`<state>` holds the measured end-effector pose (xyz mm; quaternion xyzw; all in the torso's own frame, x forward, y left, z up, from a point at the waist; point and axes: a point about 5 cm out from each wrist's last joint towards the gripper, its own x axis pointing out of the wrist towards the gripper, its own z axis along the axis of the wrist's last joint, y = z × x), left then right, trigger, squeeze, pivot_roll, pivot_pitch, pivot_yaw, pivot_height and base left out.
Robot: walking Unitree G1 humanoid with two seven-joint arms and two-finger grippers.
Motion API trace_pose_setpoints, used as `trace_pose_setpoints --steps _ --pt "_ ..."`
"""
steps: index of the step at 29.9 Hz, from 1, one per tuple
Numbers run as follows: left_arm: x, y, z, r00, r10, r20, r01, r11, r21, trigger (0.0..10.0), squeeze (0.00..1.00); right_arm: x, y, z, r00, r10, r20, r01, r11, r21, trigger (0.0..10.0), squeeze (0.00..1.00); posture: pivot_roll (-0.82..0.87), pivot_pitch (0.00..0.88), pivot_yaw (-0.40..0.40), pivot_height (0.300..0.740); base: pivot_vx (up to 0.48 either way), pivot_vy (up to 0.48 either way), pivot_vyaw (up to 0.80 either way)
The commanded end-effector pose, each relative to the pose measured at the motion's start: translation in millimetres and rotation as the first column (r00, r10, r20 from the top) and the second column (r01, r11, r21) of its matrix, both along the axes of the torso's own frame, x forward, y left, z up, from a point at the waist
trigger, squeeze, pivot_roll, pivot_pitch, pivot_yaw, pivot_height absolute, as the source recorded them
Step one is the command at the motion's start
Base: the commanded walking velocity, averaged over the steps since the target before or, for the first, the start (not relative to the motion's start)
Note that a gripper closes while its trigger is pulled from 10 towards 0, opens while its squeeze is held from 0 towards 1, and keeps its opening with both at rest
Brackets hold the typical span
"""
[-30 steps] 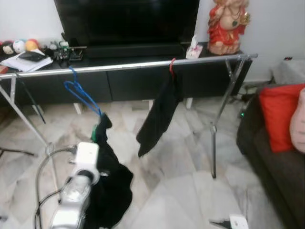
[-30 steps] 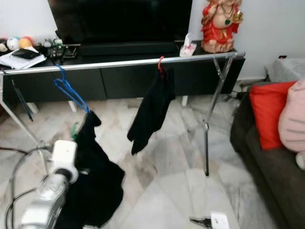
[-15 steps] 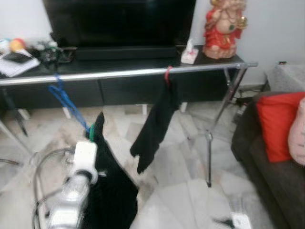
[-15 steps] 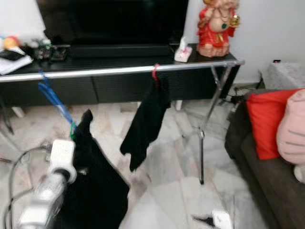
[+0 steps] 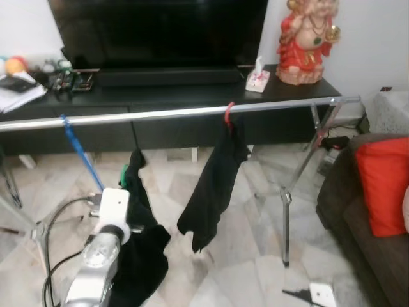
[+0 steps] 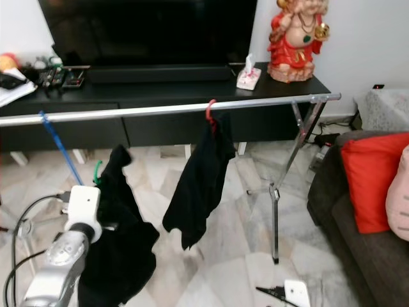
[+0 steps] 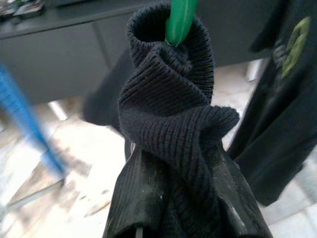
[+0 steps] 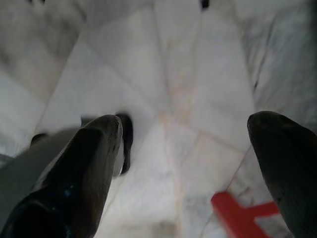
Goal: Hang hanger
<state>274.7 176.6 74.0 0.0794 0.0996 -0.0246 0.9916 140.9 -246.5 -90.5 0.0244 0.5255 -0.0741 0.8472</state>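
The left gripper [image 7: 178,163] was clenched on a green hanger [image 7: 180,20] wrapped in a black garment [image 5: 137,256], below the silver rail [image 5: 179,113] at seven o'clock. The right gripper [image 8: 190,163] hung with fingers spread above the marble floor [image 8: 193,74].

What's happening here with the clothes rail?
The left gripper is shut on a black garment with a green hanger in its collar, held below the silver rail, not yet hooked on. Another black garment on a red hanger already hangs there, beside a blue hanger. The right gripper is open over the floor.
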Motion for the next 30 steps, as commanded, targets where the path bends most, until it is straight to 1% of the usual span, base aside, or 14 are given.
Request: trace_pose_setpoints --steps 1,7,11,15,17,18,19,20,25,28,30 --pt "2.6 7.3 9 0.999 0.013 0.038 -0.014 1.0 0.025 10.0 0.0 4.7 2.7 1 1.0 0.0 0.017 0.0 1.0 0.005 10.0 0.0 0.04 0.0 -0.044 0.716 0.322 0.0 0.0" --pt "1.8 6.9 9 0.999 0.009 0.038 -0.01 1.0 0.023 10.0 0.0 1.6 -5.9 3 1.0 -0.009 0.019 0.009 1.0 -0.002 10.0 0.0 0.05 0.0 -0.044 0.716 0.319 0.0 0.0" --pt "1.9 6.7 9 0.999 0.003 0.042 -0.004 1.0 0.019 10.0 0.0 1.7 -7.2 3 1.0 -0.008 0.021 0.008 1.0 -0.003 10.0 0.0 0.05 0.0 -0.044 0.716 0.317 0.0 0.0" --pt "2.1 6.3 12 0.998 -0.004 0.057 0.004 1.0 0.013 10.0 0.0 3.9 -4.8 3 1.0 -0.003 0.026 0.003 1.0 -0.002 10.0 0.0 0.05 0.0 -0.044 0.716 0.323 0.0 0.0" --pt "2.0 5.3 13 0.998 -0.016 0.069 0.015 1.0 0.009 10.0 0.0 6.7 -0.2 3 1.0 0.001 0.03 -0.001 1.0 0.001 10.0 0.0 0.05 0.0 -0.044 0.716 0.326 0.0 0.0" --pt "1.6 4.1 14 0.996 -0.034 0.077 0.032 0.999 0.03 10.0 0.0 8.7 3.9 2 0.999 0.003 0.035 -0.003 1.0 0.003 10.0 0.0 0.05 0.0 -0.044 0.716 0.319 0.0 0.0" --pt "1.1 3.0 14 0.996 -0.042 0.083 0.04 0.999 0.024 10.0 0.0 10.8 9.2 2 0.999 0.005 0.037 -0.005 1.0 0.007 10.0 0.0 0.05 0.0 -0.044 0.716 0.322 0.0 0.0" --pt "1.1 3.0 14 0.996 -0.042 0.083 0.04 0.999 0.024 10.0 0.0 10.8 9.2 2 0.999 0.005 0.037 -0.005 1.0 0.007 10.0 0.0 0.05 0.0 -0.044 0.716 0.322 0.0 0.0" --pt "2.2 0.2 17 0.993 -0.059 0.1 0.057 0.998 0.014 10.0 0.0 15.0 21.1 0 0.999 0.014 0.038 -0.015 1.0 0.015 10.0 0.0 0.05 0.0 -0.048 0.716 0.323 0.0 0.0" --pt "3.2 0.1 18 0.993 -0.06 0.106 0.058 0.998 0.017 10.0 0.0 14.9 20.3 0 0.999 0.014 0.038 -0.015 1.0 0.014 10.0 0.0 0.05 0.0 -0.048 0.716 0.316 0.0 0.0" --pt "4.4 0.9 19 0.992 -0.055 0.114 0.053 0.998 0.015 10.0 0.0 12.6 12.2 2 0.999 0.01 0.038 -0.01 1.0 0.006 10.0 0.0 0.05 0.0 -0.048 0.716 0.315 0.0 0.0"
